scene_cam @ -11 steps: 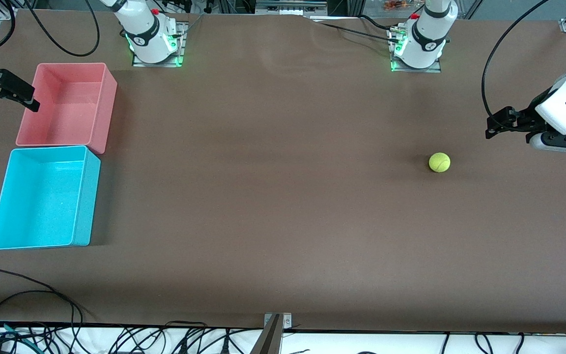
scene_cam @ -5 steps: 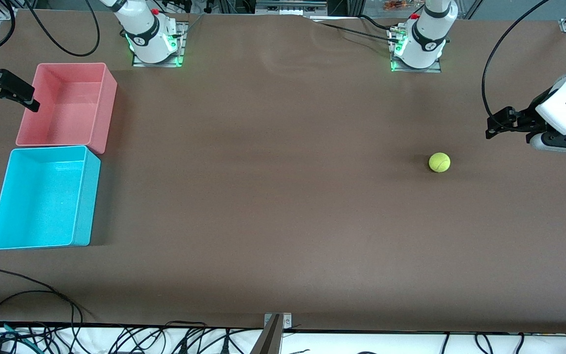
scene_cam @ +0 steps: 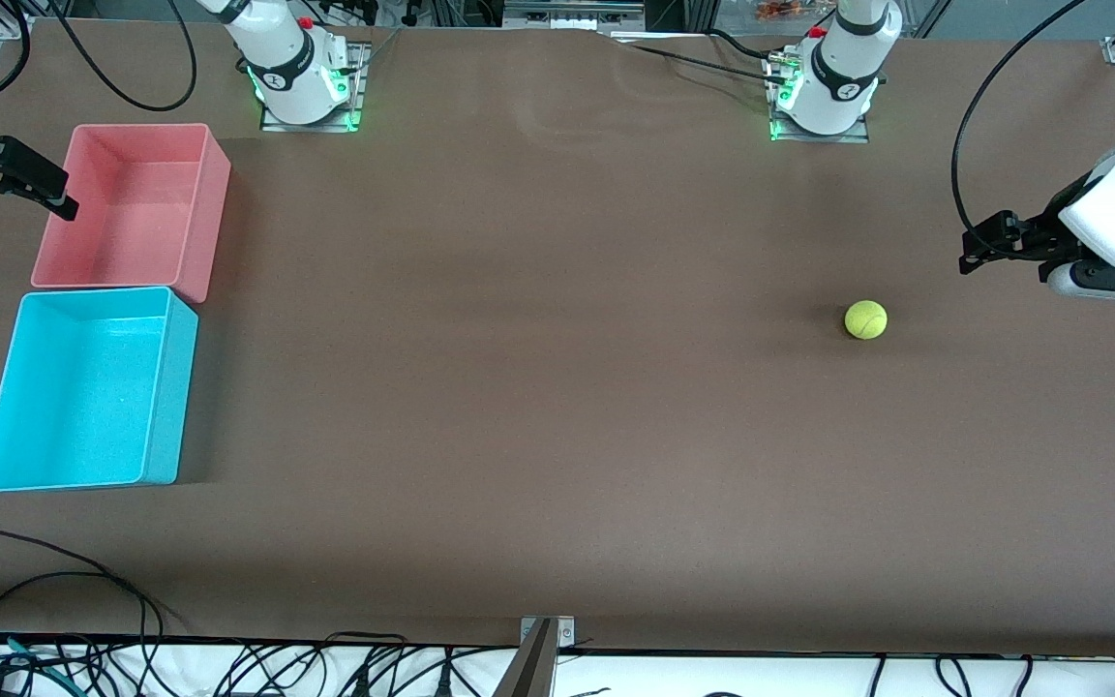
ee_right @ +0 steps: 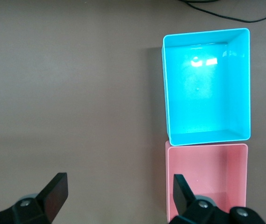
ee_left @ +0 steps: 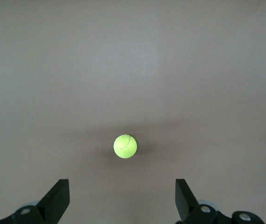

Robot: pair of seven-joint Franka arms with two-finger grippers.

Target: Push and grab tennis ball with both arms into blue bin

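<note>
The yellow-green tennis ball point(scene_cam: 865, 319) rests on the brown table toward the left arm's end, and the left wrist view shows the tennis ball point(ee_left: 125, 146) ahead of the spread fingers. My left gripper point(scene_cam: 979, 244) hangs open and empty over bare table, apart from the ball, at the left arm's end; in its own view the left gripper point(ee_left: 122, 187) holds nothing. The blue bin point(scene_cam: 83, 387) stands empty at the right arm's end; it shows as the blue bin point(ee_right: 207, 88) in the right wrist view. My right gripper point(scene_cam: 56, 194) is open and empty, above the pink bin's outer edge, and appears as the right gripper point(ee_right: 118, 183).
A pink bin point(scene_cam: 132, 203), also empty, stands against the blue bin, farther from the front camera; the right wrist view shows this pink bin point(ee_right: 207, 179) too. Cables point(scene_cam: 54, 581) lie along the table's near edge. Wide bare tabletop lies between ball and bins.
The left arm's hand has hardly moved. The ball, the bins and the right arm have not moved.
</note>
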